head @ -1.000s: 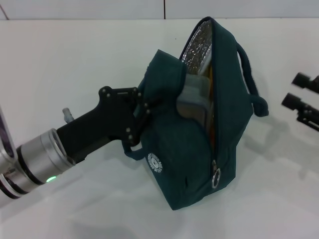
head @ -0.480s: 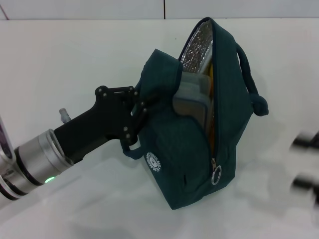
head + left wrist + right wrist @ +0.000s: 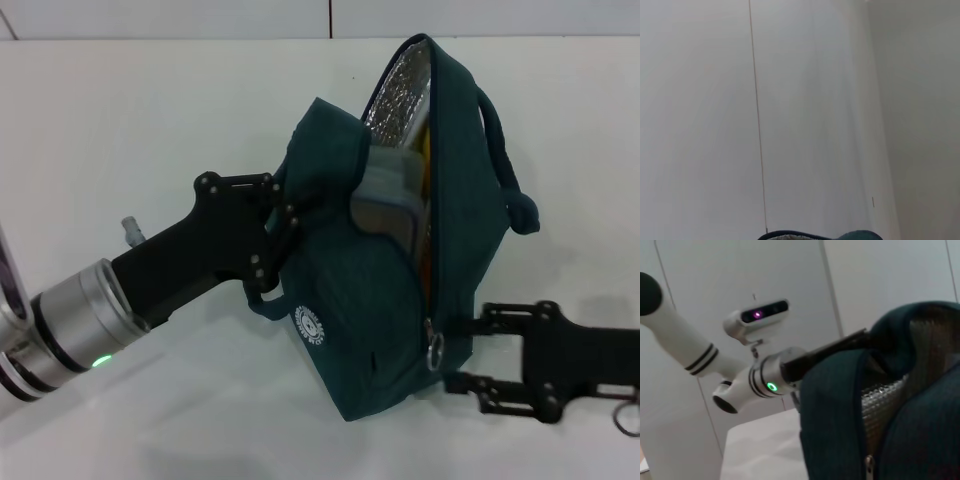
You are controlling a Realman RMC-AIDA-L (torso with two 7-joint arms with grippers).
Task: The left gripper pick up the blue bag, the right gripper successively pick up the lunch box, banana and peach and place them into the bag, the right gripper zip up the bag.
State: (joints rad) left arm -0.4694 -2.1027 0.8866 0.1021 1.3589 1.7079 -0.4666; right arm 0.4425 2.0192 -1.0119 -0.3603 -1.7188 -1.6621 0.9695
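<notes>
Here the white table (image 3: 120,120) fills the head view, and on it the blue bag (image 3: 400,300) stands tilted, with its open mouth turned toward the far side and the right. The silver lining (image 3: 400,85) shows inside the upper flap. Inside the opening sits the lunch box (image 3: 385,205), grey, with something yellow just beside it along the zip edge; I cannot tell what this yellow thing is. The dark carrying strap (image 3: 505,170) curves over the right side of the bag.

The left gripper (image 3: 283,222) comes from the lower left and is clamped on the left flap of the bag, holding it up. In the left wrist view only a thin edge of the bag is seen, against a pale wall.

The right gripper (image 3: 462,350) reaches in from the lower right, with its two fingers (image 3: 510,317) spread apart, one above the other. Its tips are near the zipper pull (image 3: 435,350), a small metal ring hanging at the low end of the zip. I cannot tell if they touch the ring.
</notes>
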